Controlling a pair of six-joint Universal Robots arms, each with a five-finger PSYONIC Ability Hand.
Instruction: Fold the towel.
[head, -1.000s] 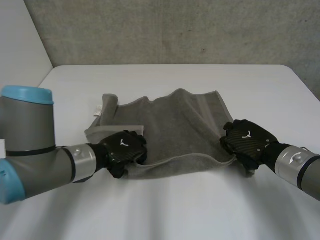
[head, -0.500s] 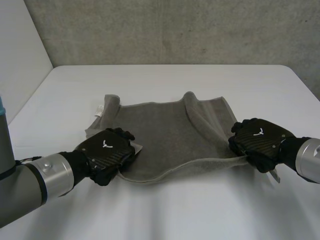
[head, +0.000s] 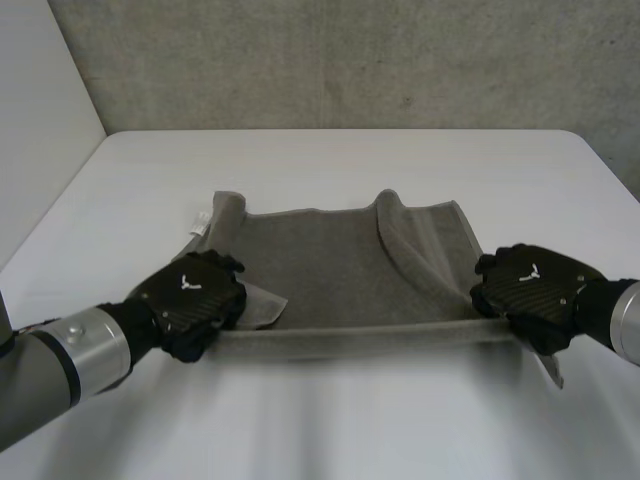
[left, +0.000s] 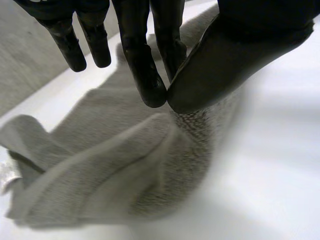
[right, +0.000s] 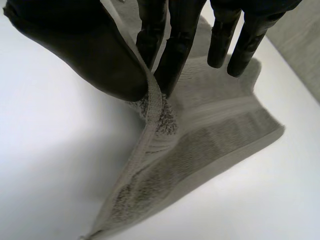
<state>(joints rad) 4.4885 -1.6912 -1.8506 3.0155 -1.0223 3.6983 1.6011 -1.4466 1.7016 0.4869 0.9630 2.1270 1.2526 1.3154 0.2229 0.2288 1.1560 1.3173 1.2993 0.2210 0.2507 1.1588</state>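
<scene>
A grey towel (head: 330, 275) lies on the white table (head: 330, 160), its near edge lifted and stretched taut between my two hands. My left hand (head: 190, 300) pinches the near left corner between thumb and fingers; in the left wrist view the towel (left: 115, 165) hangs from that pinch under the thumb (left: 220, 65). My right hand (head: 530, 290) pinches the near right corner, and in the right wrist view the towel (right: 200, 150) runs up between the thumb (right: 85, 50) and fingers. The far part of the towel rests rumpled on the table.
A small white label (head: 200, 218) sticks out at the towel's far left corner. A grey wall (head: 340, 60) stands behind the table's far edge. Bare table lies in front of the hands and to both sides.
Both hands have risen a little and moved apart, pulling the towel's near edge straight and taut. The left hand's fingers closed on its corner.
</scene>
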